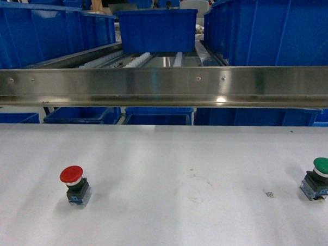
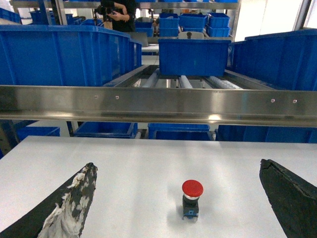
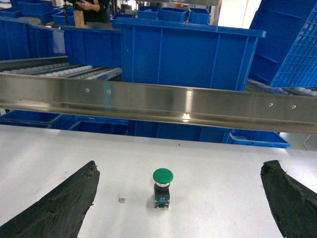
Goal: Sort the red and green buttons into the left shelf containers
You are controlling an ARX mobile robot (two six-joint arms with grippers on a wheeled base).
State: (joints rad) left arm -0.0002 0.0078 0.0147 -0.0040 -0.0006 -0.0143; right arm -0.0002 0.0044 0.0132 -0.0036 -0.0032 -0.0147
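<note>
The red button point(image 1: 73, 182) stands upright on the white table at the left, and the green button point(image 1: 320, 176) stands upright at the far right. Neither gripper shows in the head view. In the left wrist view my left gripper point(image 2: 177, 171) is open, its fingers wide apart, with the red button point(image 2: 191, 197) on the table ahead between them, untouched. In the right wrist view my right gripper point(image 3: 179, 168) is open too, and the green button point(image 3: 162, 186) stands between its spread fingers, also untouched. A large blue bin point(image 1: 40, 36) sits on the left of the shelf.
A steel rail point(image 1: 162, 87) runs across the table's far edge in front of the roller shelf. A smaller blue bin point(image 1: 157, 30) sits mid-shelf and a big one point(image 1: 274, 31) at the right. More blue bins point(image 1: 82, 114) stand below. A tiny tag point(image 1: 269, 194) lies near the green button.
</note>
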